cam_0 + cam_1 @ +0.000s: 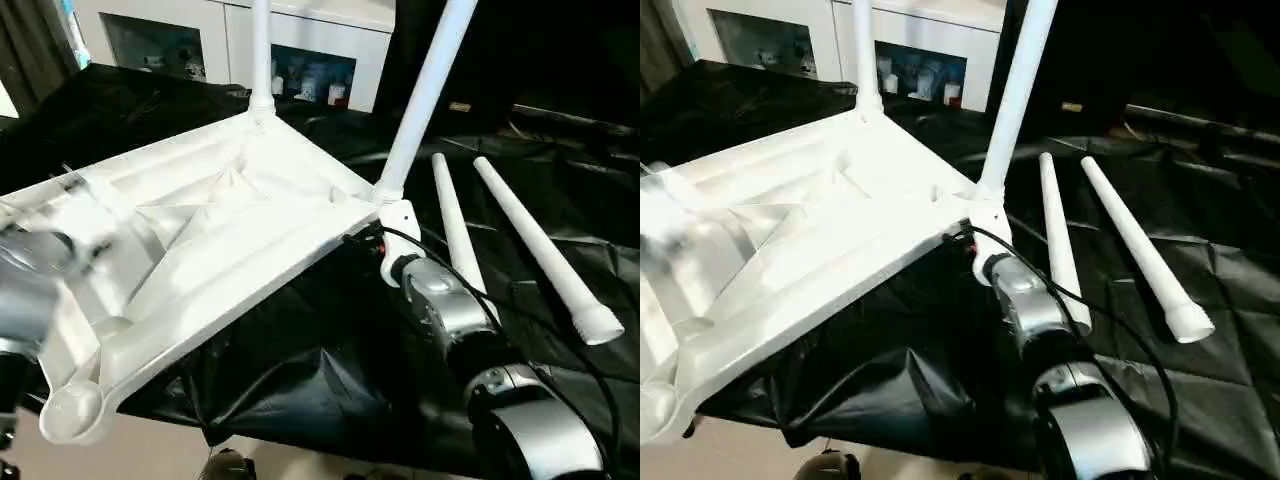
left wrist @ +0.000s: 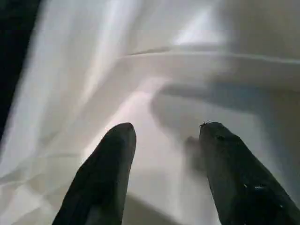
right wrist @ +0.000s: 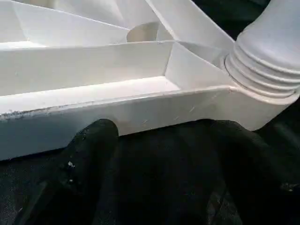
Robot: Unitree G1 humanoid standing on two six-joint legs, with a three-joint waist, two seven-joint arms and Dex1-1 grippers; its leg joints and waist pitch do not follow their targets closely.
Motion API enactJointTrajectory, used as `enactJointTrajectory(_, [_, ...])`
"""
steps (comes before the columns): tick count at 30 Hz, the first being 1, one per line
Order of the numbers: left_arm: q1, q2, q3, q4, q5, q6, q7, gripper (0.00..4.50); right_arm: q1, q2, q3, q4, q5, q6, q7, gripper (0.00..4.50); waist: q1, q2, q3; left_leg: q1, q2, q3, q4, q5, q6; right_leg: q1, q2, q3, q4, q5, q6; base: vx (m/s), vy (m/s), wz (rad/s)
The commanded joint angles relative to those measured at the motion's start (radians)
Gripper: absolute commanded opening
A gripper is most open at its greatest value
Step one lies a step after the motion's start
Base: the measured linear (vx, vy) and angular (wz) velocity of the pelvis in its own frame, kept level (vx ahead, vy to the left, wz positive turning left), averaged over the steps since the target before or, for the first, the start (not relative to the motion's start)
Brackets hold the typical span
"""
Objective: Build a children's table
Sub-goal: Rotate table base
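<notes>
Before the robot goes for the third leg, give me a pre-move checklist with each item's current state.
1. Two legs seated in the table top: far leg and near-right leg stand in their corner sockets. Ok.
2. Thread fully home on the near-right leg: ridges show above the socket. Cannot tell.
3. Two loose legs lie reachable on the black cloth. Ok.
4. Empty corner socket free of obstruction. Ok.
5. Left gripper free: fingers apart over the ribbed underside. Ok.
6. Right gripper at the top's edge: hold cannot tell.
</notes>
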Motion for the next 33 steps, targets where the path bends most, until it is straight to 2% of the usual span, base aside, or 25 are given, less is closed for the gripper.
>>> enactJointTrajectory(1, [0.008,0.018,-0.029,-0.038,-0.01,0.019,-0.062,2.48,-0.019,0.001,-0.005,0.026,-0.009,-0.019,-0.005,3.61,-0.001,0.036,-0.072,0.04,0.038,-0.022,-0.074,-0.275,-0.078,0.03,-0.063,0.042,-0.066,-0.096,-0.201,0.0,0.0,0.0])
enactJointTrajectory(3, [0.012,0.032,-0.047,-0.05,-0.019,0.003,-0.104,2.48,-0.024,0.007,-0.003,0.037,-0.011,-0.027,0.003,3.61,-0.001,0.036,-0.072,0.038,0.037,-0.022,-0.074,-0.261,-0.073,0.031,-0.061,0.042,-0.065,-0.079,-0.203,0.0,0.0,0.0])
enactJointTrajectory(7, [0.029,0.044,-0.071,-0.14,-0.115,0.013,-0.229,2.48,-0.035,0.01,0.007,0.065,-0.018,-0.045,0.017,3.61,-0.001,0.036,-0.075,0.036,0.036,-0.02,-0.07,-0.213,-0.066,0.035,-0.059,0.04,-0.055,-0.014,-0.222,0.0,0.0,0.0])
enactJointTrajectory(8, [0.033,0.044,-0.081,-0.191,-0.168,0.026,-0.296,2.48,-0.04,0.011,0.007,0.076,-0.017,-0.05,0.022,3.61,-0.002,0.032,-0.075,0.035,0.035,-0.019,-0.069,-0.204,-0.064,0.037,-0.057,0.04,-0.053,0.002,-0.225,0.0,0.0,0.0])
enactJointTrajectory(9, [0.034,0.045,-0.086,-0.201,-0.183,0.017,-0.321,2.48,-0.041,0.012,0.007,0.079,-0.017,-0.051,0.023,3.61,-0.001,0.035,-0.075,0.037,0.035,-0.018,-0.068,-0.2,-0.063,0.035,-0.056,0.039,-0.052,0.007,-0.228,0.0,0.0,0.0])
enactJointTrajectory(14, [0.036,0.041,-0.12,-0.258,-0.262,-0.069,-0.458,2.48,-0.052,0.014,0.007,0.099,-0.019,-0.064,0.027,3.61,-0.004,0.033,-0.072,0.035,0.036,-0.017,-0.07,-0.234,-0.073,0.037,-0.059,0.042,-0.055,-0.037,-0.219,0.0,0.0,0.0])
enactJointTrajectory(18, [-0.047,-0.036,-0.17,-0.241,-0.322,-0.095,-0.533,2.48,-0.064,0.017,0.01,0.113,-0.024,-0.076,0.043,3.61,-0.005,0.034,-0.073,0.039,0.035,-0.015,-0.069,-0.244,-0.081,0.035,-0.059,0.043,-0.058,-0.058,-0.216,0.0,0.0,0.0])
enactJointTrajectory(20, [-0.078,-0.071,-0.182,-0.213,-0.329,-0.115,-0.538,2.48,-0.067,0.017,0.01,0.116,-0.025,-0.08,0.05,3.61,-0.006,0.034,-0.073,0.038,0.033,-0.014,-0.068,-0.249,-0.083,0.035,-0.058,0.044,-0.059,-0.063,-0.212,0.0,0.0,0.0])
enactJointTrajectory(21, [-0.097,-0.094,-0.186,-0.187,-0.33,-0.128,-0.536,2.48,-0.067,0.017,0.01,0.115,-0.025,-0.081,0.052,3.61,-0.008,0.031,-0.072,0.034,0.032,-0.015,-0.068,-0.244,-0.08,0.039,-0.057,0.044,-0.059,-0.06,-0.212,0.0,0.0,0.0])
enactJointTrajectory(22, [-0.128,-0.127,-0.195,-0.13,-0.321,-0.164,-0.527,2.48,-0.069,0.016,0.011,0.116,-0.027,-0.083,0.051,3.61,-0.007,0.034,-0.073,0.034,0.032,-0.015,-0.067,-0.243,-0.08,0.04,-0.059,0.045,-0.059,-0.06,-0.212,0.0,0.0,0.0])
enactJointTrajectory(23, [-0.139,-0.138,-0.2,-0.107,-0.316,-0.178,-0.522,2.48,-0.069,0.016,0.012,0.115,-0.028,-0.083,0.051,3.61,-0.008,0.032,-0.074,0.034,0.031,-0.015,-0.066,-0.245,-0.077,0.04,-0.059,0.045,-0.061,-0.065,-0.212,0.0,0.0,0.0])
enactJointTrajectory(24, [-0.161,-0.157,-0.209,-0.06,-0.302,-0.211,-0.514,2.48,-0.07,0.014,0.011,0.117,-0.028,-0.086,0.051,3.61,-0.008,0.035,-0.076,0.033,0.033,-0.017,-0.066,-0.24,-0.078,0.043,-0.062,0.045,-0.057,-0.056,-0.214,0.0,0.0,0.0])
enactJointTrajectory(25, [-0.184,-0.176,-0.221,-0.005,-0.28,-0.257,-0.496,2.48,-0.07,0.011,0.01,0.116,-0.029,-0.088,0.05,3.61,-0.013,0.033,-0.075,0.026,0.031,-0.02,-0.068,-0.231,-0.078,0.048,-0.06,0.043,-0.056,-0.054,-0.211,0.0,0.0,0.0])
enactJointTrajectory(26, [-0.221,-0.207,-0.232,0.074,-0.257,-0.307,-0.472,2.48,-0.067,0.004,0.008,0.113,-0.029,-0.092,0.049,3.61,-0.016,0.034,-0.075,0.03,0.029,-0.018,-0.066,-0.246,-0.073,0.043,-0.058,0.044,-0.063,-0.069,-0.208,0.0,0.0,0.0])
enactJointTrajectory(28, [-0.251,-0.233,-0.237,0.133,-0.25,-0.33,-0.455,2.48,-0.063,-0.003,0.006,0.106,-0.029,-0.094,0.049,3.61,-0.019,0.031,-0.077,0.029,0.031,-0.02,-0.066,-0.233,-0.065,0.048,-0.061,0.044,-0.06,-0.055,-0.216,0.0,0.0,0.0])
enactJointTrajectory(29, [-0.282,-0.259,-0.241,0.192,-0.242,-0.355,-0.432,2.48,-0.057,-0.012,0.003,0.097,-0.029,-0.096,0.048,3.61,-0.02,0.041,-0.079,0.033,0.031,-0.018,-0.062,-0.219,-0.064,0.045,-0.058,0.044,-0.058,-0.021,-0.223,0.0,0.0,0.0])
enactJointTrajectory(30, [-0.296,-0.271,-0.243,0.218,-0.238,-0.368,-0.42,2.48,-0.055,-0.017,0.002,0.093,-0.029,-0.098,0.047,3.61,-0.021,0.039,-0.079,0.034,0.03,-0.017,-0.061,-0.212,-0.059,0.045,-0.055,0.043,-0.057,-0.004,-0.228,0.0,0.0,0.0])
enactJointTrajectory(31, [-0.32,-0.29,-0.245,0.274,-0.224,-0.395,-0.387,2.48,-0.049,-0.026,-0.003,0.08,-0.027,-0.097,0.043,3.61,-0.018,0.038,-0.082,0.032,0.031,-0.019,-0.059,-0.188,-0.046,0.051,-0.058,0.042,-0.051,0.044,-0.243,0.0,0.0,0.0])
enactJointTrajectory(32, [-0.343,-0.307,-0.246,0.33,-0.212,-0.424,-0.358,2.48,-0.044,-0.034,-0.008,0.069,-0.025,-0.097,0.039,3.61,-0.016,0.056,-0.081,0.033,0.028,-0.019,-0.058,-0.19,-0.045,0.049,-0.055,0.042,-0.051,0.052,-0.246,0.0,0.0,0.0])
enactJointTrajectory(33, [-0.347,-0.309,-0.247,0.339,-0.21,-0.43,-0.353,2.48,-0.043,-0.035,-0.008,0.067,-0.025,-0.096,0.039,3.61,-0.018,0.049,-0.081,0.035,0.029,-0.017,-0.058,-0.197,-0.042,0.048,-0.053,0.042,-0.055,0.055,-0.245,0.0,0.0,0.0])
